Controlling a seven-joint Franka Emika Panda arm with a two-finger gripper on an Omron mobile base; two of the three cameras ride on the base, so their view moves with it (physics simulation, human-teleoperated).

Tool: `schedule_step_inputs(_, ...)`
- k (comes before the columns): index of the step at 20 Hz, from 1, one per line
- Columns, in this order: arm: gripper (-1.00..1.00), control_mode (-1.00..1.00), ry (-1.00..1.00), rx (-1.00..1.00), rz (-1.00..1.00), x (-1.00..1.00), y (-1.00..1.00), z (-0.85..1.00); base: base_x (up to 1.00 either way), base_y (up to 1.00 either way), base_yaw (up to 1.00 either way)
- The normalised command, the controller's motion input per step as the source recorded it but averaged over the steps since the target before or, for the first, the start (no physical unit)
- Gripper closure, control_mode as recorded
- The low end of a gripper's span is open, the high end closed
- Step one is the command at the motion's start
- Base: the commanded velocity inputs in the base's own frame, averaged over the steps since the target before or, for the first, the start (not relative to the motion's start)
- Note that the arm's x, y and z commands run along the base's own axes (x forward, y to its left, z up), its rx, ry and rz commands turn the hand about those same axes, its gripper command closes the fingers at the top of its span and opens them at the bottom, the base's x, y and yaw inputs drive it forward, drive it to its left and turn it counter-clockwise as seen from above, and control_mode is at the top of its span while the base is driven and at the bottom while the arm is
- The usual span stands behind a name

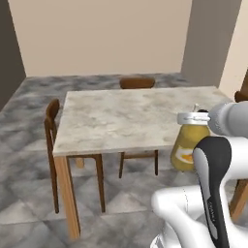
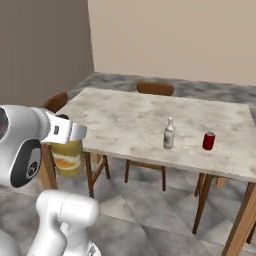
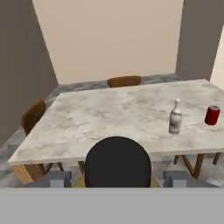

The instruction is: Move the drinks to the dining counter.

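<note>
My gripper (image 3: 117, 179) is shut on the large orange-juice bottle, whose black cap (image 3: 117, 162) sits between the two fingertips. The bottle (image 1: 185, 147) (image 2: 67, 160) hangs in the air under the hand, just off the near edge of the dining counter (image 1: 121, 116) (image 2: 125, 112) (image 3: 109, 116) and partly below its top. On the counter's right part stand a slim whitish-grey bottle and, to its right, a small red can (image 2: 209, 141) (image 3: 212, 115), both upright and apart.
Wooden chairs stand at the counter's far side (image 1: 137, 83) (image 2: 155, 89) and left end (image 1: 52, 121) (image 3: 33, 114). A grey stone floor surrounds the table, with beige walls behind. The counter's left and middle are bare marble.
</note>
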Motion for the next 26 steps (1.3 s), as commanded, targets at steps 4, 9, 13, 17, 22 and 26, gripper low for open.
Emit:
schedule_step_inputs(4, 1.0, 1.0, 0.0, 0.0, 0.0, 0.0, 0.0, 0.0, 0.64, 0.36, -0.37)
schedule_step_inputs(9, 1.0, 1.0, 0.0, 0.0, 0.0, 0.0, 0.0, 0.0, 0.83, 0.5, -0.26)
schedule_step_inputs(13, 1.0, 1.0, 0.0, 0.0, 0.0, 0.0, 0.0, 0.0, 0.85, 0.53, -0.24)
schedule_step_inputs(17, 1.0, 1.0, 0.0, 0.0, 0.0, 0.0, 0.0, 0.0, 0.48, 0.11, -0.12)
schedule_step_inputs(22, 1.0, -1.0, 0.0, 0.0, 0.0, 0.03, 0.0, 0.0, 0.36, 0.0, -0.03)
schedule_step_inputs(26, 1.0, -1.0, 0.0, 0.0, 0.0, 0.02, 0.0, -0.2, 0.0, 0.0, 0.0)
